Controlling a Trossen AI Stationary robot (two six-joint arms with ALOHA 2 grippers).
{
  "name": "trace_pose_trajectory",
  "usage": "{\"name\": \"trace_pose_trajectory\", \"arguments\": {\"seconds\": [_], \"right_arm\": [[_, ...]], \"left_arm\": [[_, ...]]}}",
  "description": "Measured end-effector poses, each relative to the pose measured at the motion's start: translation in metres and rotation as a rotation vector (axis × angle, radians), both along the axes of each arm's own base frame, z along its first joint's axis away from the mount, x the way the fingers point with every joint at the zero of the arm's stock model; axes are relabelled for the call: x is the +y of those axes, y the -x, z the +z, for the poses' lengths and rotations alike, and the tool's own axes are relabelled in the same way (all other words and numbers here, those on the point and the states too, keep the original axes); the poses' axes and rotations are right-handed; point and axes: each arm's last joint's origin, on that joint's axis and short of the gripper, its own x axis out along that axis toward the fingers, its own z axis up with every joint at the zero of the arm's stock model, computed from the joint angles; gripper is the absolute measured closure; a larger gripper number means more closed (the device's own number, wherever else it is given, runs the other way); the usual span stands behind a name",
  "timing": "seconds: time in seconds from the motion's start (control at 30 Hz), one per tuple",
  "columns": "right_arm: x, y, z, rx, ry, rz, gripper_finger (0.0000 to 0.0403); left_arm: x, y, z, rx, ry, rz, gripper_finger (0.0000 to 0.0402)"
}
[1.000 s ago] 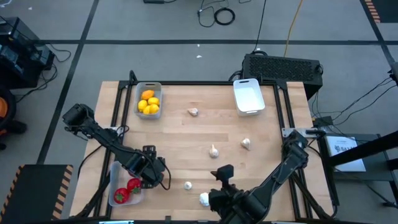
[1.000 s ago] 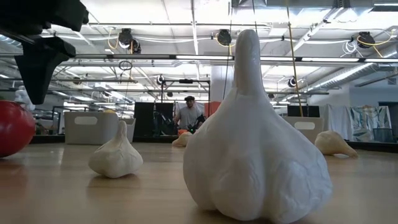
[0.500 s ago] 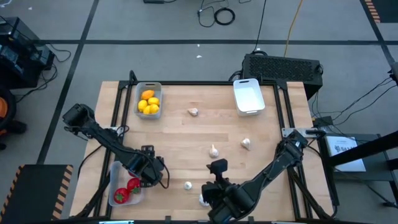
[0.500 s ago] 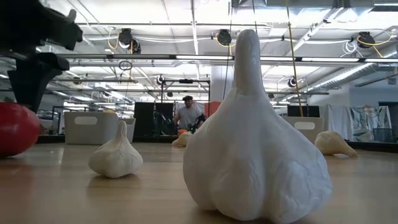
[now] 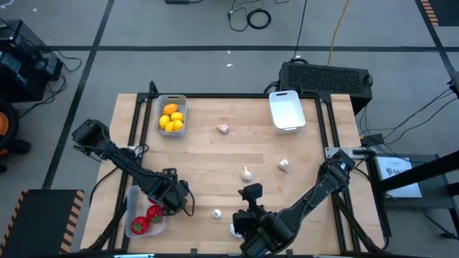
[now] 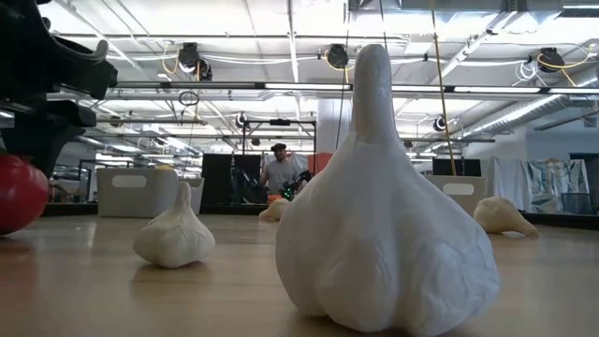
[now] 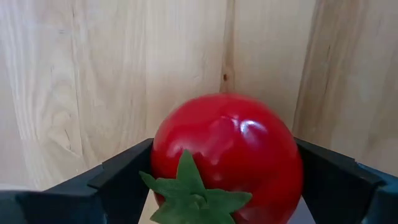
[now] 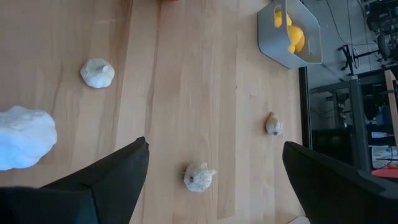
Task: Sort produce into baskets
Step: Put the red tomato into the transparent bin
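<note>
Moved since earlier: right arm moved only slightly, right pincer (image 8: 214, 180) now parked just beside the big garlic bulb (image 6: 384, 234); left arm barely shifted.
Right pincer: spread wide, empty. Bulb off to one side of the fingers in the right wrist view, not between them.
Doing this step well: probably a pick of that near bulb for the white tray (image 5: 285, 115). Worth centring the fingers over the fat body rather than the thin stem, then coming down low so it can't roll out.
Left pincer (image 7: 225, 186): also spread wide, one finger either side of a glossy red piece (image 7: 227, 143). Can't tell if actually touching it. Sits just beside the clear tray (image 5: 131, 208), which holds two reds.
Mid desk: small bulb (image 5: 216, 213) near the big one, two more (image 5: 247, 174) (image 5: 284, 165) further out, all loose.
Far side: last bulb (image 5: 223, 129) between the grey tray (image 5: 171, 98), full of lemons (image 5: 172, 118), and the white tray, with no produce in it.
Low view only: big bulb upright, stem up, flat on the desk; person way back in the room.
High view only: all three trays at once, but the big bulb mostly hidden under the right arm.
Left wrist only: red piece framed by the fingers, hidden from above.
</note>
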Motion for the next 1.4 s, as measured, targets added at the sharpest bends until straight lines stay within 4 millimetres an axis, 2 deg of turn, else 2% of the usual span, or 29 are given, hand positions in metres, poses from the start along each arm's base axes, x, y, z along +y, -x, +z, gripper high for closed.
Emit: {"name": "trace_pose_trajectory", "arguments": {"seconds": [1.03, 1.27, 1.4], "right_arm": [[0.0002, -0.0002, 0.0, -0.003, -0.002, 0.0, 0.0046], [0.0002, -0.0002, 0.0, -0.003, -0.002, 0.0, 0.0046], [0.0002, -0.0003, -0.0001, -0.002, -0.002, 0.0, 0.0046]], "left_arm": [[0.0001, 0.0002, -0.0002, 0.011, 0.009, 0.001, 0.005], [0.0002, 0.0001, -0.0001, 0.011, 0.009, -0.001, 0.0087], [0.0003, 0.0001, -0.0001, 0.01, 0.008, 0.0, 0.0089]]}}
